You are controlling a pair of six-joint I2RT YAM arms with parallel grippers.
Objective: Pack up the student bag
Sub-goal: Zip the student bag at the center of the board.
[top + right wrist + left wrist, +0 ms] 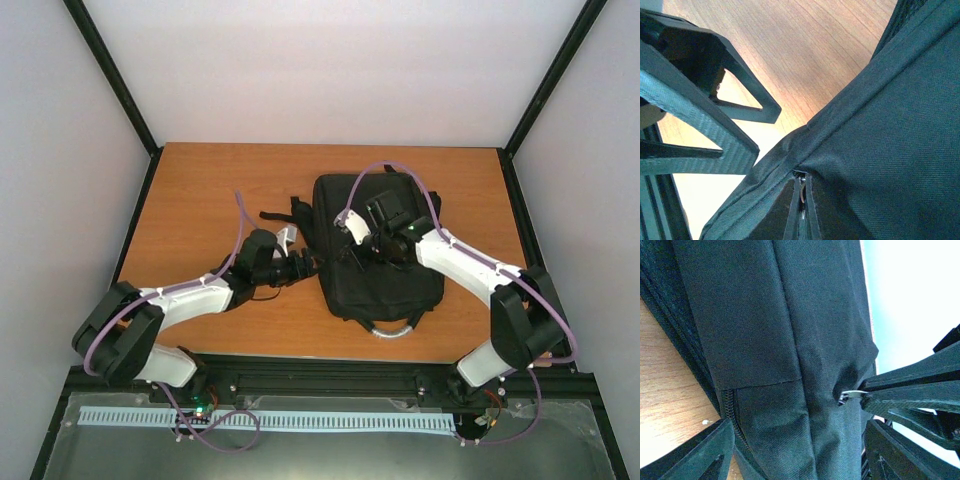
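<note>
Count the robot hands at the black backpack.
2. The left hand is open around the left edge of the student bag; the right hand is shut on a zip pull right beside it.

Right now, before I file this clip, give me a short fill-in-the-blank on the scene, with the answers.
1. The student bag lies on the wooden table, its grey handle loop toward the table's ____ edge.
2. The right gripper is ____ on the zip pull.
3. The left gripper stands ____, one finger on either side of the bag's edge.

Missing words: near; shut; open.
</note>
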